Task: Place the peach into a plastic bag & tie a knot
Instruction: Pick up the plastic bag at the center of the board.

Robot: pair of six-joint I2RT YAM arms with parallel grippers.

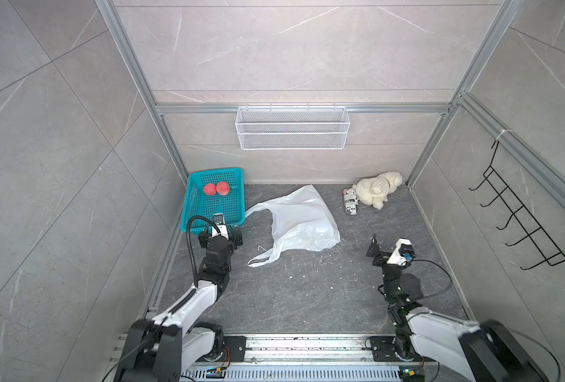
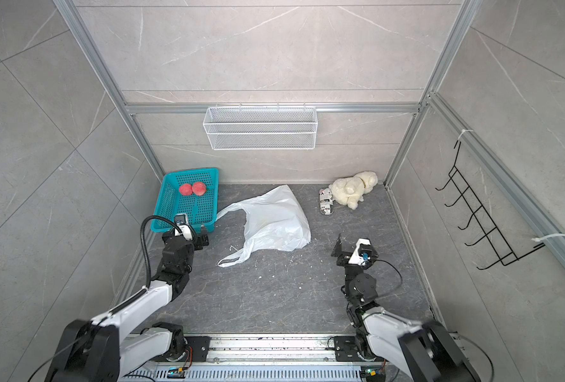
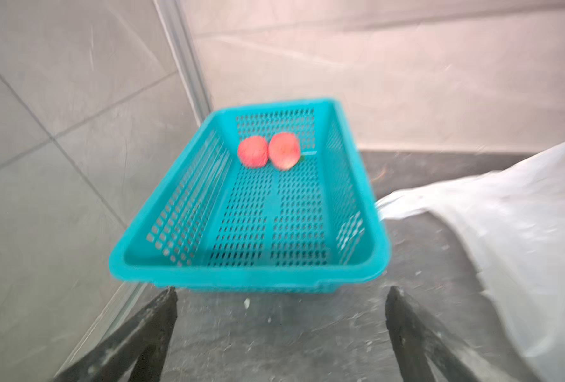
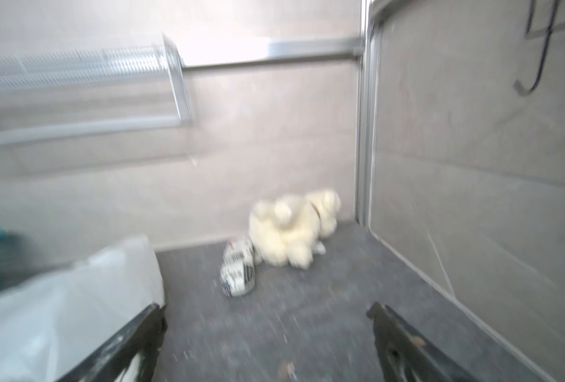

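Note:
Two red-pink peaches (image 1: 210, 189) (image 1: 223, 188) lie side by side at the far end of a teal basket (image 1: 193, 211); the left wrist view shows them too (image 3: 253, 152) (image 3: 284, 150). The white plastic bag (image 1: 302, 218) lies crumpled on the floor right of the basket, its near handle loop (image 1: 261, 261) flat and loose. No knot is in view. My left gripper (image 3: 282, 291) is open and empty, just short of the basket's near rim. My right gripper (image 4: 267, 309) is open and empty over bare floor, to the right of the bag (image 4: 59, 297).
A cream plush toy (image 1: 378, 190) and a small printed can (image 1: 350, 201) lie at the back right corner. A white wire shelf (image 1: 292, 132) hangs on the back wall. A black hook rack (image 1: 519, 218) hangs on the right wall. Walls close in left and right.

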